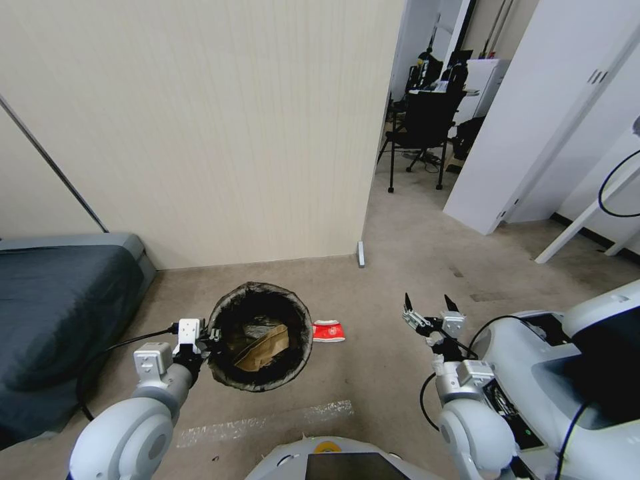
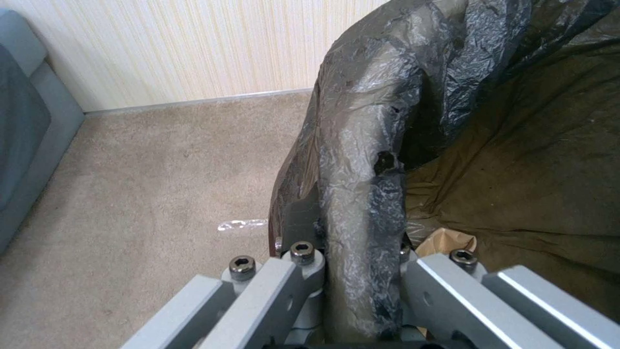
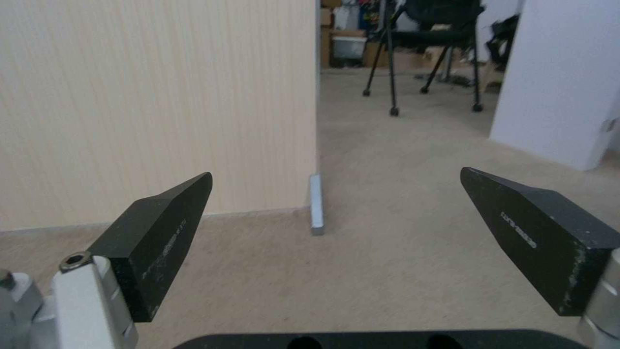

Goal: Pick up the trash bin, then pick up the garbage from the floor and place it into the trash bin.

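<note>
The trash bin (image 1: 261, 335), lined with a dark bag, hangs above the carpet with my left gripper (image 1: 212, 335) shut on its left rim. In the left wrist view the bag-covered rim (image 2: 362, 194) runs between the jaws. Crumpled brown paper (image 1: 263, 347) lies inside the bin. A red-and-white carton (image 1: 329, 331) of garbage lies on the floor just right of the bin. My right gripper (image 1: 428, 307) is open with nothing in it, held above the floor well right of the carton; its fingers (image 3: 162, 232) spread wide.
A grey sofa (image 1: 60, 300) stands at the left. A beige wall (image 1: 200, 133) ends at a corner with a small grey post (image 1: 361, 254). Beyond the opening stands an office chair (image 1: 427, 127). A tape strip (image 1: 267, 420) marks the carpet near my base.
</note>
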You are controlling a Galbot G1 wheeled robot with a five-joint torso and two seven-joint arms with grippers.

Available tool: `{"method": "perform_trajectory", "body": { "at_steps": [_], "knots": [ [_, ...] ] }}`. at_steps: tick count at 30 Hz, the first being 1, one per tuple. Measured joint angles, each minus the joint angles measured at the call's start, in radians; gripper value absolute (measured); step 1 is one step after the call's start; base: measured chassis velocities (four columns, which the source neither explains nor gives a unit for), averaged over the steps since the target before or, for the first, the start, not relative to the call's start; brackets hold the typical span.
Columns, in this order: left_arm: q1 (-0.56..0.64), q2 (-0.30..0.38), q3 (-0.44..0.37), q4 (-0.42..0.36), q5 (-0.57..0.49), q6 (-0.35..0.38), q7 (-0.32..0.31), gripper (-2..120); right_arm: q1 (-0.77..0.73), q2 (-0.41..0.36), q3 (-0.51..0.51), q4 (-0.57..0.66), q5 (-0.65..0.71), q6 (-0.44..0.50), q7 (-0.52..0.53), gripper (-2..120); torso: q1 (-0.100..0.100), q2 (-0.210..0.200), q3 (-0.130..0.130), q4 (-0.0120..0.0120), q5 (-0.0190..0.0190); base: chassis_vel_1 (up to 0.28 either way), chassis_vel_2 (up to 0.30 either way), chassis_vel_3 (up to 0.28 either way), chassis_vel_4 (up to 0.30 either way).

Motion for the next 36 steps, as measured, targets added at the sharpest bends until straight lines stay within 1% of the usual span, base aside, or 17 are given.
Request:
{"method": "perform_trajectory", "body": {
  "at_steps": [1,3,4,5,6,9,14,17,20,21,23,25,26,28,31,34,36],
  "knots": [
    [0.037,-0.014,-0.005,0.000,0.003,0.000,0.002,2,0.049,-0.045,-0.019,-0.076,0.036,-0.013,-0.040,100,0.000,0.000,0.000,-0.0001,-0.0001,0.000,0.000,0.000,0.000],
    [0.044,-0.017,-0.006,0.000,0.003,0.000,0.002,2,0.059,-0.053,-0.024,-0.091,0.042,-0.015,-0.046,100,0.000,0.000,0.000,-0.0001,-0.0002,0.000,0.000,0.000,0.000],
    [0.069,-0.030,-0.009,0.000,0.009,0.000,0.000,2,0.109,-0.088,-0.052,-0.166,0.068,-0.029,-0.084,100,0.000,0.000,0.000,0.0006,0.0003,0.000,0.000,0.000,0.000],
    [0.077,-0.034,-0.009,0.000,0.012,0.000,-0.002,2,0.130,-0.103,-0.062,-0.198,0.078,-0.034,-0.105,100,0.000,0.000,0.000,0.0010,0.0002,0.000,0.000,0.000,0.000],
    [0.077,-0.034,-0.009,0.000,0.012,0.000,-0.002,2,0.130,-0.103,-0.062,-0.198,0.078,-0.034,-0.105,100,0.000,0.000,0.000,0.0010,0.0002,0.000,0.000,0.000,0.000],
    [0.108,-0.047,-0.010,0.000,0.026,0.000,-0.005,2,0.214,-0.158,-0.103,-0.326,0.098,-0.053,-0.190,100,0.000,0.000,0.000,0.0003,0.0002,0.000,0.000,0.000,0.000],
    [0.122,-0.055,-0.020,0.000,0.029,-0.001,-0.009,2,0.286,-0.207,-0.142,-0.412,0.116,-0.080,-0.267,100,0.000,0.000,0.000,0.0004,-0.0001,0.000,0.000,0.000,0.000],
    [0.127,-0.054,-0.027,0.000,0.019,-0.001,-0.018,2,0.364,-0.261,-0.213,-0.495,0.149,-0.106,-0.317,100,0.000,0.000,0.000,0.0001,-0.0002,0.000,0.000,0.000,0.000],
    [0.127,-0.054,-0.027,0.000,0.018,-0.001,-0.020,2,0.385,-0.270,-0.235,-0.517,0.153,-0.114,-0.332,100,0.000,0.000,0.000,0.0003,-0.0002,0.000,0.000,0.000,0.000],
    [0.127,-0.055,-0.027,0.000,0.019,-0.001,-0.022,2,0.433,-0.282,-0.286,-0.569,0.148,-0.126,-0.365,100,0.000,0.000,0.000,0.0002,0.0000,0.000,0.000,0.000,0.000],
    [0.127,-0.056,-0.025,0.000,0.020,-0.001,-0.022,2,0.457,-0.286,-0.314,-0.597,0.140,-0.128,-0.376,100,0.000,0.000,0.000,0.0004,-0.0002,0.000,0.000,0.000,0.000],
    [0.127,-0.058,-0.022,0.000,0.024,-0.001,-0.022,2,0.532,-0.285,-0.409,-0.694,0.119,-0.128,-0.394,100,0.000,0.000,0.000,0.0005,0.0004,0.000,0.000,0.000,0.000],
    [0.127,-0.058,-0.022,0.000,0.024,-0.001,-0.022,2,0.532,-0.285,-0.409,-0.694,0.119,-0.128,-0.394,100,0.000,0.000,0.000,0.0005,0.0004,0.000,0.000,0.000,0.000],
    [0.125,-0.059,-0.021,0.000,0.025,-0.001,-0.022,2,0.572,-0.278,-0.460,-0.746,0.107,-0.126,-0.402,100,0.000,0.000,0.000,0.0005,-0.0007,0.000,0.000,0.000,0.000],
    [0.123,-0.060,-0.019,0.000,0.027,-0.001,-0.022,2,0.598,-0.269,-0.494,-0.778,0.098,-0.124,-0.408,100,0.000,0.000,0.000,0.0002,0.0001,0.000,0.000,0.000,0.000],
    [0.124,-0.065,-0.015,0.000,0.033,-0.001,-0.022,2,0.634,-0.243,-0.538,-0.827,0.078,-0.115,-0.411,100,0.000,0.000,0.000,0.0002,-0.0007,0.000,0.000,0.000,0.000],
    [0.125,-0.066,-0.013,0.000,0.034,-0.001,-0.022,2,0.641,-0.234,-0.547,-0.838,0.073,-0.113,-0.411,100,0.000,0.000,0.000,0.0003,-0.0002,0.000,0.000,0.000,0.000]
  ]
}}
